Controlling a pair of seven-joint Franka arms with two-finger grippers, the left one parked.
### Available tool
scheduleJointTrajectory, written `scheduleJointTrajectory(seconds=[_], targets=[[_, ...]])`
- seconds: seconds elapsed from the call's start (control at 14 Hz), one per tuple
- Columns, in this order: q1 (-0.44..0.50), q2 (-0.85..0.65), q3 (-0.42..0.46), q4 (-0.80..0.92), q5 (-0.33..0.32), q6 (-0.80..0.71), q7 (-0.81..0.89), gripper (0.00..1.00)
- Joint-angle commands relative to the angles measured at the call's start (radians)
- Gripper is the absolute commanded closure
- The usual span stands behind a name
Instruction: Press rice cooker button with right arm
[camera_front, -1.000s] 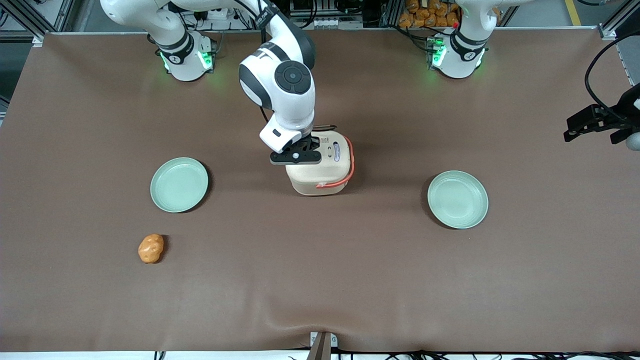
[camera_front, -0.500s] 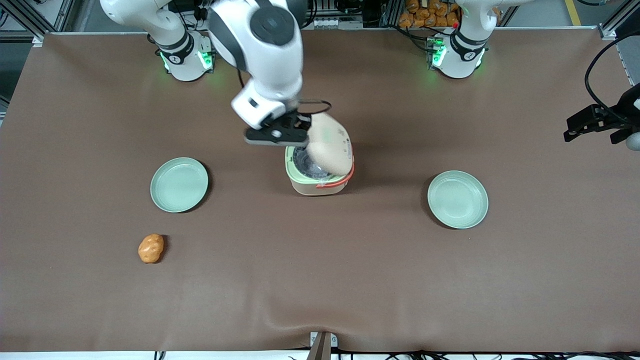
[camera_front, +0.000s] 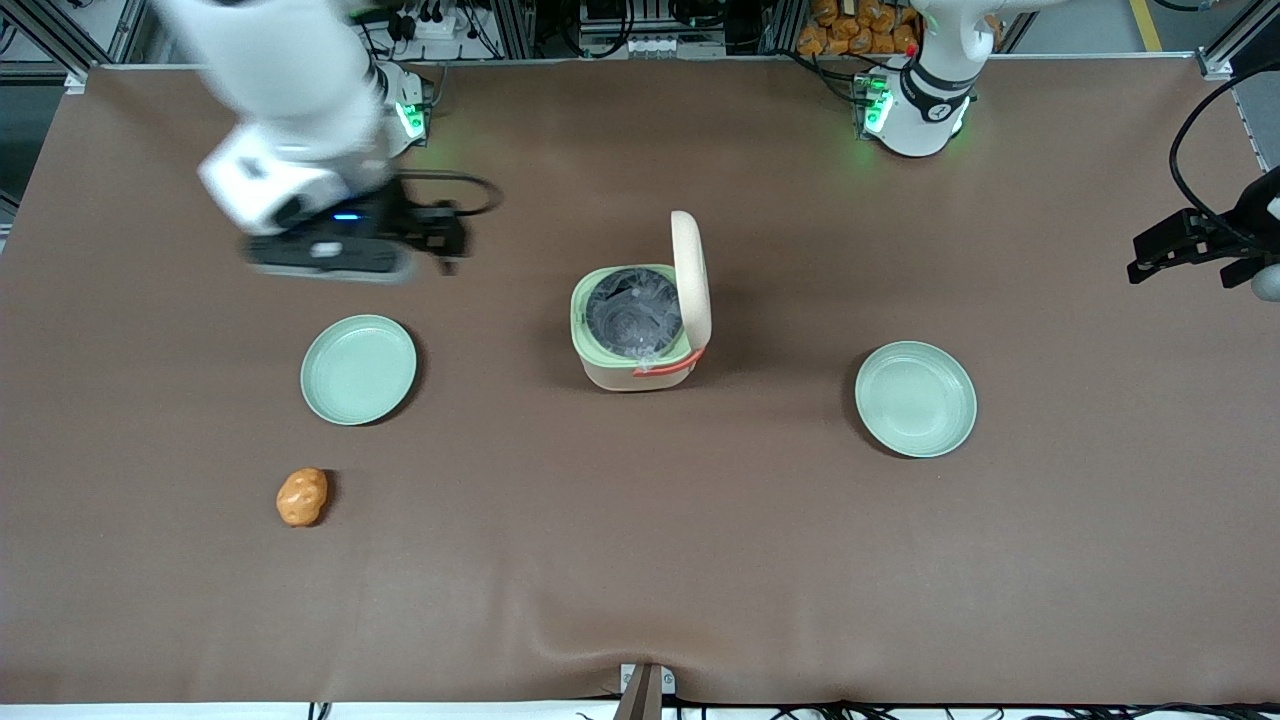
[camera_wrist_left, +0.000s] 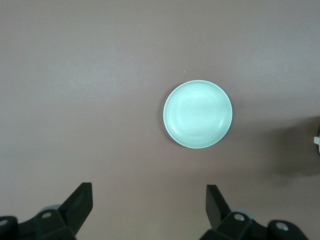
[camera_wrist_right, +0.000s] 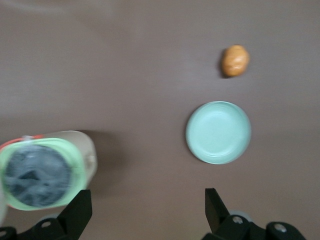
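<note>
My view: brown matte worktop (camera_front: 640, 560). The right arm (camera_front: 290, 70), glossy white, holds its gripper (camera_wrist_right: 145, 212) above bare cloth, well apart from the rice cooker (camera_front: 636, 330), fingers (camera_wrist_right: 76, 214) spread and pinching nothing. The cooker, a cream rounded cube mid-worktop, has its lid upright, showing the pale green rim and dark pot. Two round pale green plates (camera_front: 359, 369) (camera_front: 915, 398) flank it. A lumpy orange item (camera_front: 302, 496) lies nearer the front camera than the working arm's plate
</note>
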Motion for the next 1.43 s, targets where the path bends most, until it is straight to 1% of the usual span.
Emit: scheduleJointTrajectory(seconds=[0.0,0.29,0.5,0.79,0.86,1.14,1.36], targets=[[-0.130,-0.062,0.018,-0.017,-0.001,-0.068,-0.126,0.00],[-0.288,-0.117,0.021,-0.033,0.000,-0.101,-0.285,0.00],[-0.351,-0.194,0.020,-0.138,0.015,-0.084,-0.320,0.00],[-0.377,-0.343,0.020,-0.362,0.017,0.045,-0.356,0.00],[-0.377,-0.363,0.020,-0.388,0.017,0.054,-0.356,0.00],[-0.379,-0.401,0.020,-0.439,0.017,0.060,-0.361,0.00],[-0.379,-0.400,0.020,-0.432,0.020,0.070,-0.367,0.00]])
